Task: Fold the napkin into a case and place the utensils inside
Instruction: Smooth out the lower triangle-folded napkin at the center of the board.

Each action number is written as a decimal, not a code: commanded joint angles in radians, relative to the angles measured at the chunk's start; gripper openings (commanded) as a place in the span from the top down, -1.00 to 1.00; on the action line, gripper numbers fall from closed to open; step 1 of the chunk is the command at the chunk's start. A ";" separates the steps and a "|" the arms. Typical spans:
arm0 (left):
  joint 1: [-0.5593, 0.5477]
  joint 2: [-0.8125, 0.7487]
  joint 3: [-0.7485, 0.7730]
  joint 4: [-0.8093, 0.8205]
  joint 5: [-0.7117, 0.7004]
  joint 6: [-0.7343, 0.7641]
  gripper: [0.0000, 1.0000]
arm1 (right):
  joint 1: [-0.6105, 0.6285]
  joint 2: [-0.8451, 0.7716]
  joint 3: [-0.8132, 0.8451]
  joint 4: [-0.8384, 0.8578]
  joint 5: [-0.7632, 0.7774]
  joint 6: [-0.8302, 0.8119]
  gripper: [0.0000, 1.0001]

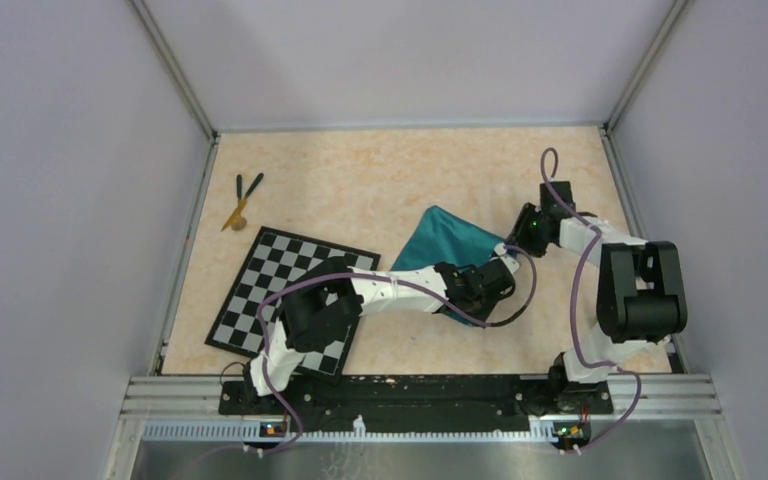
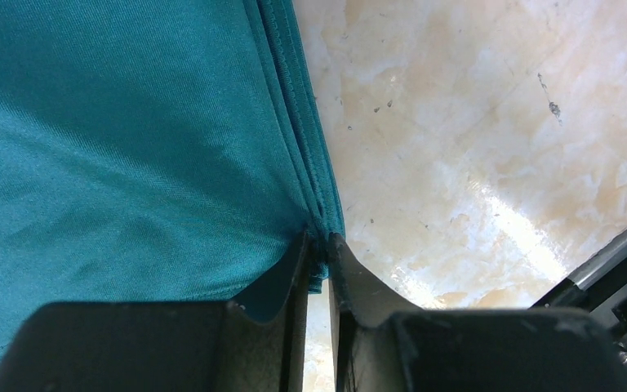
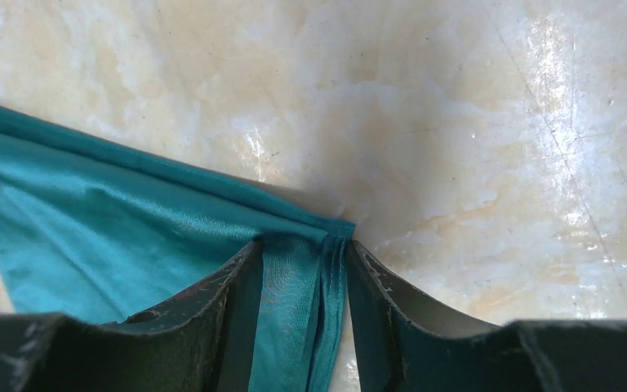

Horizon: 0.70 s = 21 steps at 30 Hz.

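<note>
A: Report the location of the napkin (image 1: 450, 240).

B: It lies on the table (image 1: 380, 170), right of the checkerboard mat (image 1: 270, 270) and just beside it; the cloth is doubled over, with stacked hems visible in the left wrist view; its outline is a broad wedge, not a narrow pouch.

A: Report the left gripper (image 2: 318, 245).

B: Narrow; the two fingers pinch the layered hem at the napkin's edge, and the cloth draws into small creases at the tips.

A: Report the right gripper (image 3: 304, 245).

B: Fingers stand moderately apart; a corner of the napkin lies between them on the table; the cloth is not visibly squeezed, so no clamp is shown.

A: Relative position of the two grippers?

B: Both meet at the right end of the napkin, close together in the top view.

A: Location of the utensils (image 1: 242, 200)?

B: Far left of the table, beyond the mat; bunched together; well apart from the napkin and from both grippers.
</note>
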 commanded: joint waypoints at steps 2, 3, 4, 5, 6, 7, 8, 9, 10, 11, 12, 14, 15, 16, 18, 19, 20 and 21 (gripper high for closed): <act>-0.007 -0.007 -0.022 0.045 0.018 0.004 0.61 | 0.070 0.044 0.074 -0.130 0.233 -0.015 0.16; -0.007 -0.007 -0.025 0.051 0.022 0.002 0.61 | 0.080 0.051 0.076 -0.134 0.242 -0.013 0.17; -0.006 -0.008 -0.029 0.056 0.024 0.002 0.61 | 0.089 0.060 0.079 -0.138 0.257 -0.012 0.20; -0.006 -0.007 -0.030 0.057 0.026 0.001 0.61 | 0.100 0.072 0.085 -0.145 0.275 -0.011 0.25; -0.006 -0.007 -0.029 0.057 0.027 0.000 0.61 | 0.108 0.086 0.091 -0.153 0.291 -0.014 0.31; -0.006 -0.007 -0.028 0.057 0.028 -0.001 0.61 | 0.114 0.100 0.093 -0.157 0.305 -0.013 0.37; -0.007 -0.009 -0.029 0.057 0.029 -0.003 0.61 | 0.115 0.104 0.090 -0.154 0.314 -0.013 0.44; -0.007 -0.011 -0.031 0.059 0.032 -0.003 0.60 | 0.116 0.102 0.081 -0.146 0.325 -0.012 0.54; -0.007 -0.014 -0.033 0.060 0.035 -0.004 0.60 | 0.115 0.097 0.075 -0.130 0.330 -0.016 0.64; -0.006 -0.017 -0.036 0.063 0.039 -0.005 0.59 | 0.115 0.092 0.066 -0.106 0.322 -0.027 0.71; -0.005 -0.021 -0.038 0.067 0.045 -0.006 0.57 | 0.115 0.092 0.062 -0.080 0.305 -0.042 0.80; -0.005 -0.022 -0.037 0.079 0.075 -0.008 0.52 | 0.114 0.106 0.073 -0.041 0.262 -0.089 1.00; -0.005 -0.023 -0.038 0.089 0.109 -0.013 0.47 | 0.114 0.117 0.083 -0.020 0.233 -0.123 1.00; -0.003 -0.024 -0.036 0.102 0.153 -0.017 0.40 | 0.115 0.130 0.096 0.000 0.199 -0.166 1.00; 0.002 -0.031 -0.027 0.123 0.233 -0.035 0.15 | 0.114 0.154 0.126 0.021 0.161 -0.231 1.00; 0.005 -0.048 -0.029 0.135 0.263 -0.043 0.02 | 0.114 0.163 0.136 0.038 0.122 -0.260 1.00; 0.010 -0.068 -0.035 0.146 0.286 -0.053 -0.08 | 0.112 0.172 0.142 0.054 0.081 -0.291 1.00; 0.019 -0.094 -0.045 0.161 0.309 -0.060 -0.16 | 0.112 0.180 0.146 0.068 0.039 -0.322 1.00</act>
